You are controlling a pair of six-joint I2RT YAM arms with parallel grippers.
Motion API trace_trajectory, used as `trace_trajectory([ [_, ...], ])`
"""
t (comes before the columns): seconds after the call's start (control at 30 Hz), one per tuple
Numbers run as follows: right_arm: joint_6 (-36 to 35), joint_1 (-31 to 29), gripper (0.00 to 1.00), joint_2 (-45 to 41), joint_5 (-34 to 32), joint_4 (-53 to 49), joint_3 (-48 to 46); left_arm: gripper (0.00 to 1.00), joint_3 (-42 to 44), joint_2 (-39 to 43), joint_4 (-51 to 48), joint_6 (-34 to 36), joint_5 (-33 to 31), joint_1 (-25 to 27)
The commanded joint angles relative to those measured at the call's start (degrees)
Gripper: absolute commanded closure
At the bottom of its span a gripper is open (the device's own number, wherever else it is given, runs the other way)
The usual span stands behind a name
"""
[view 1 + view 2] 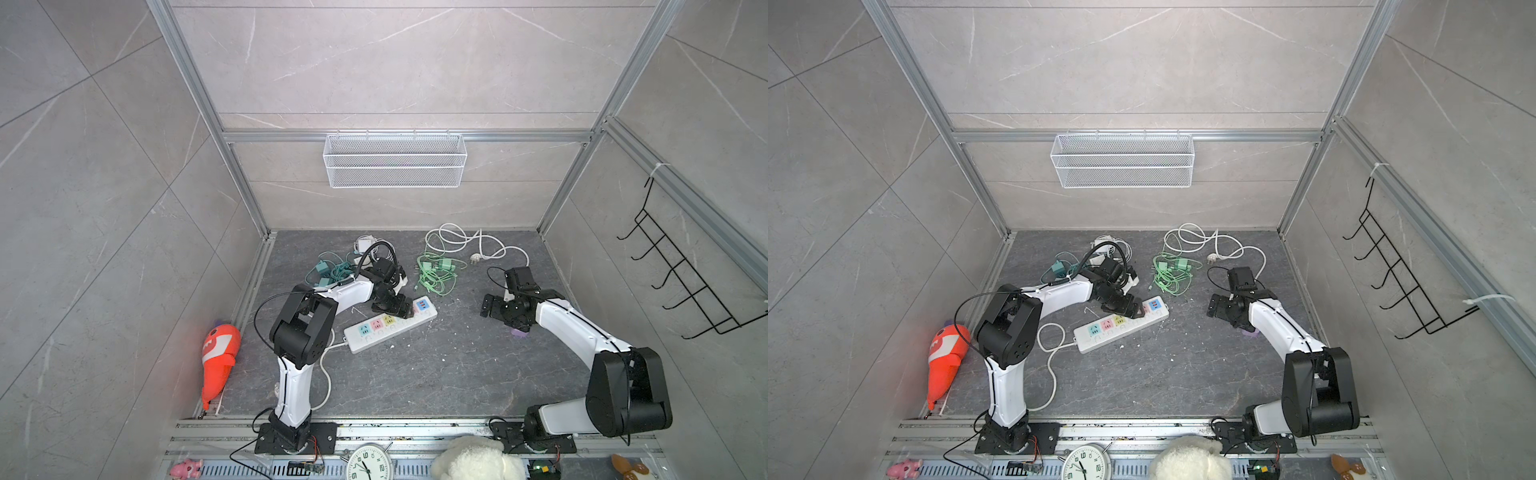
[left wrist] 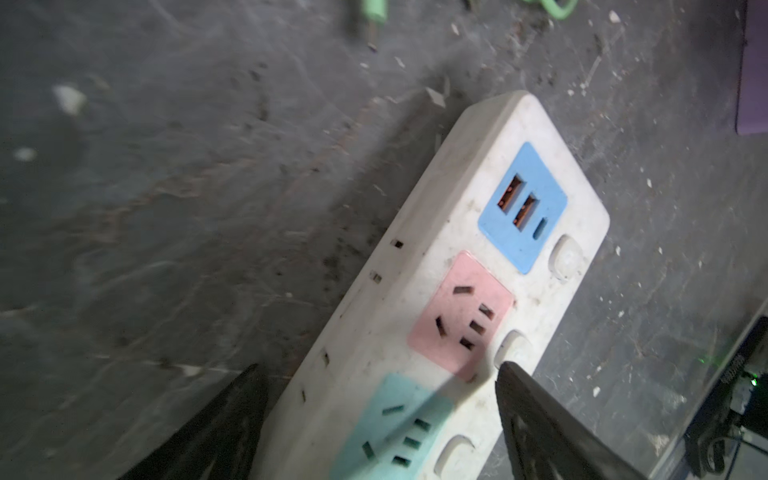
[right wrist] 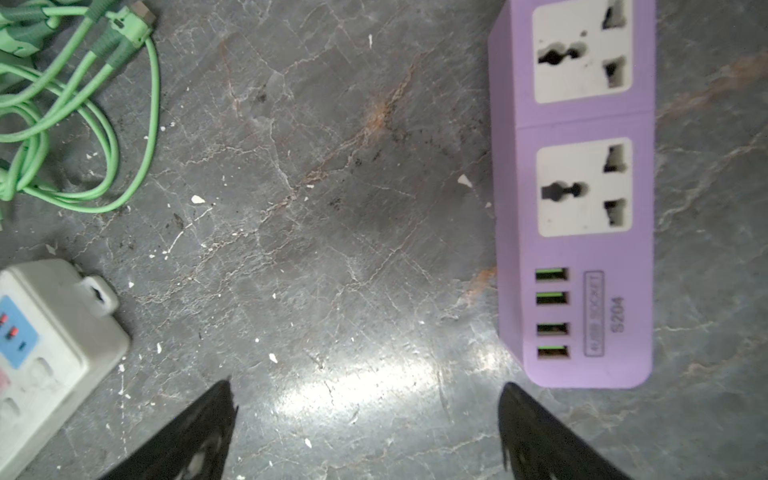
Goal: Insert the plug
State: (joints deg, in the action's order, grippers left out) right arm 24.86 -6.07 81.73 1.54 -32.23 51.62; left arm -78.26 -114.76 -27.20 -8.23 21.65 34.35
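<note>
- Left gripper [image 2: 378, 370] is over the white plastic power strip with coloured socket panels [image 2: 415, 262], near its USB end. In both top views it covers the strip between its middle [image 1: 390, 305] [image 1: 1121, 306] and its USB end.
- Left jaws are spread wide with nothing pinched. One fingertip [image 2: 249, 378] is off the strip's long side. The other [image 2: 511, 374] is at the edge by the white switch buttons. Contact with the strip: cannot tell.
- The pink socket panel [image 2: 461, 316] and the blue USB panel [image 2: 523, 208] lie just ahead of the left fingertips. The teal socket panel [image 2: 390, 428] lies between the fingertips.
- The white strip [image 1: 374, 332] lies flat and diagonal on the dark stone-pattern floor [image 1: 415, 374].
- Right gripper [image 3: 365, 386] has its jaws fully apart over bare floor, holding nothing. The purple block-shaped socket strip with USB ports [image 3: 582, 124] is just beside one finger.
- In both top views the right gripper [image 1: 488, 305] [image 1: 1213, 306] is well apart from the white strip.
- Plugs all lie on the floor toward the back wall, in neither gripper.
- The pale-green plug block with tangled green cable [image 1: 445, 264] [image 1: 1181, 264] is between the two arms.
- The teal plug block with teal cable [image 1: 322, 268] is behind the left arm.
- The white round plug on a coiled white cord [image 1: 475, 258] is behind the right gripper.
- Which plug the task means: cannot tell.
</note>
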Motion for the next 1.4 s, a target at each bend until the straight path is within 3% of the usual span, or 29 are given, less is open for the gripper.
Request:
trace_trajectory([
  [0.0, 1.59, -0.01, 0.01, -0.71, 4.31, 1.73, -1.16, 0.12, -2.42, -2.6, -5.53, 4.03, 5.92, 4.5],
  [0.17, 2.56, -0.04, 0.01, -1.17, 5.75, 1.91, -1.56, 0.1, -3.17, -2.63, -6.8, 4.59, 3.24, 7.14],
  [0.47, 3.68, -0.1, 0.01, -5.74, 4.48, 0.02, -2.36, 0.01, -4.54, 4.06, -10.0, 1.81, -14.77, 4.68],
  [0.63, 3.53, -1.09, 0.01, -7.45, 4.42, -0.2, -2.27, 0.01, -4.77, 8.9, -9.29, -1.48, -18.83, -2.19],
  [0.8, 3.87, -4.12, 0.01, -8.06, 4.27, 0.02, -2.25, 0.0, -4.88, 10.35, -8.87, -9.21, -19.24, -13.58],
  [0.93, 4.59, -7.2, 0.01, -8.61, 3.65, 0.93, -2.76, 0.01, -4.93, 9.71, -6.39, -11.32, -19.88, -20.77],
  [1.07, 5.01, -9.25, 0.01, -8.7, 2.22, 0.71, -2.87, 0.02, -7.67, 7.27, -8.86, -13.46, -23.15, -25.19],
  [1.17, 5.11, -9.7, 0.01, -8.61, 1.28, 0.5, -2.93, 0.05, -8.16, 5.66, -9.23, -16.46, -21.37, -28.18],
  [1.37, 4.94, -9.84, 0.01, -8.3, 1.26, 0.76, -3.35, 0.05, -7.69, 4.34, -7.32, -17.81, -19.99, -28.81],
])
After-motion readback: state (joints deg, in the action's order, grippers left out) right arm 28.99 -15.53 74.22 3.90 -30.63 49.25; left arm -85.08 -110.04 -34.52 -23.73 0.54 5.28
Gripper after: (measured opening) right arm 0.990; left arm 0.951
